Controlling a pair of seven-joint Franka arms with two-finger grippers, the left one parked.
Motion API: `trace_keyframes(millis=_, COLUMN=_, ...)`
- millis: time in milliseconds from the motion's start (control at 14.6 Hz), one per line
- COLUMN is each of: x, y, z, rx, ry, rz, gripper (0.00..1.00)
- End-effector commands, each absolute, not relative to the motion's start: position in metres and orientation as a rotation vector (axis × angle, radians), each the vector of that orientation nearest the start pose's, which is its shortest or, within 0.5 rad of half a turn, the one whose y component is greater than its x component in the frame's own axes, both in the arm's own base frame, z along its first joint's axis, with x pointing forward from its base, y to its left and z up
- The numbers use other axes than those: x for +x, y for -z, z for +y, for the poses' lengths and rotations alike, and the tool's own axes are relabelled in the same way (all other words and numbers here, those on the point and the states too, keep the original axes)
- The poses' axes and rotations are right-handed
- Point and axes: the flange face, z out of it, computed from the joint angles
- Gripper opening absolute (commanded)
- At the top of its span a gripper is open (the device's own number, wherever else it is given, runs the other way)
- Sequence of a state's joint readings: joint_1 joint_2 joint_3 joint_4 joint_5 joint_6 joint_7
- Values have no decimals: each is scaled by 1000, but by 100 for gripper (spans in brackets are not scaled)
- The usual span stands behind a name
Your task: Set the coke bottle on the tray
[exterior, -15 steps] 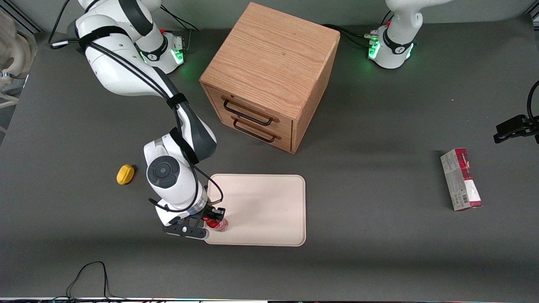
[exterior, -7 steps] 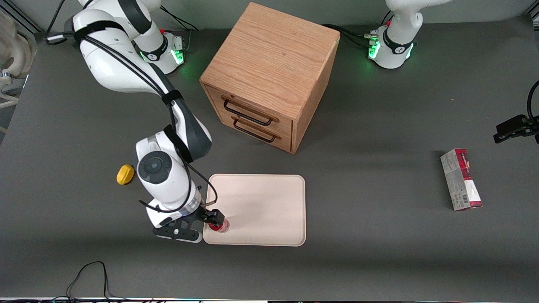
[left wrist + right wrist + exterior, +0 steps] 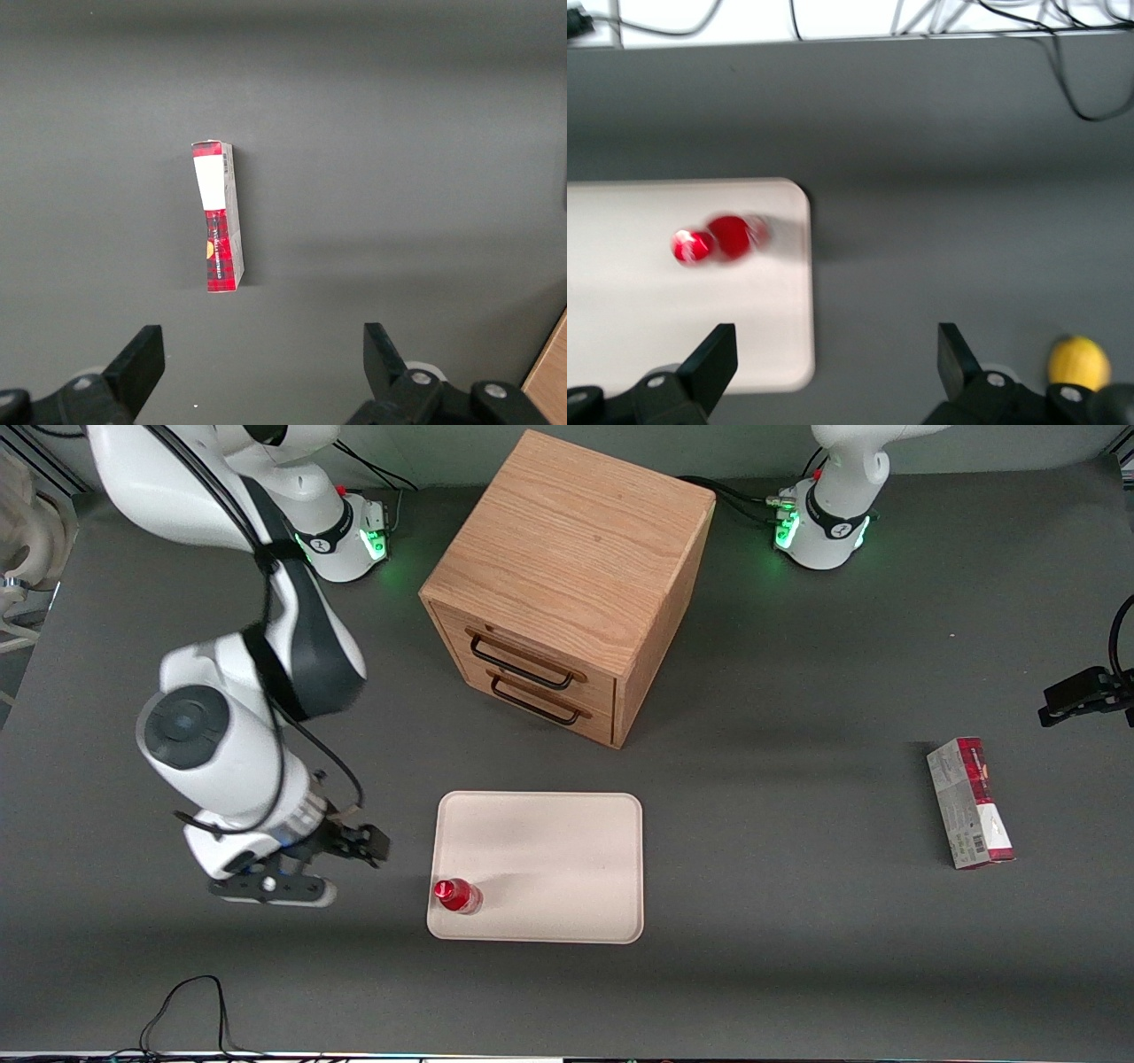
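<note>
The bottle (image 3: 457,895) stands on the tray (image 3: 549,850), at its corner nearest the camera toward the working arm's end. The hand (image 3: 341,849), open, hangs above the table (image 3: 780,921), beside the tray.

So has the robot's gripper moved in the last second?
Yes. The gripper, fingers open, has left the coke bottle and drawn away from the tray, toward the working arm's end.

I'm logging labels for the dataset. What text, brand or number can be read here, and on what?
Nothing can be read.
Small red coke bottle, standing on the cream rectangular tray: logo not legible.
Red-and-grey carton toward the parked arm's end: print and barcode too small.
The open gripper, beside the tray, bears no text.
</note>
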State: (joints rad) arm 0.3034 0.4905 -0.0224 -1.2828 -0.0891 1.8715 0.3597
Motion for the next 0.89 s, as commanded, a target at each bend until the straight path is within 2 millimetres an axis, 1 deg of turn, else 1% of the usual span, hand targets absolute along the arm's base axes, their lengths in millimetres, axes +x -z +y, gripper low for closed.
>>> trace_keyframes(millis=0, x=632, y=-528, z=137, rx=-3142, ry=71, rz=65, gripper=100)
trace_keyframes(millis=69, x=618, y=-539, z=119, rx=-3117, ry=-6, rz=76, gripper=100)
trace_keyframes(millis=206, x=589, y=-567, z=81, rx=-3098, ry=-9, rz=137, gripper=100)
trace_keyframes(millis=275, x=575, y=-577, z=73, rx=-3090, ry=1, rz=149, gripper=100)
trace_keyframes(millis=343, x=566, y=-587, z=57, rx=-3084, ry=12, rz=186, gripper=100)
trace_keyframes(millis=480, x=558, y=-599, z=41, rx=-3084, ry=-22, rz=220, gripper=100)
trace_keyframes(millis=549, x=558, y=-606, z=30, rx=-3078, ry=-8, rz=247, gripper=100)
trace_keyframes(millis=686, x=560, y=-613, z=28, rx=-3078, ry=14, rz=256, gripper=100)
trace_keyframes(millis=824, x=562, y=-610, z=28, rx=-3090, ry=9, rz=255, gripper=100)
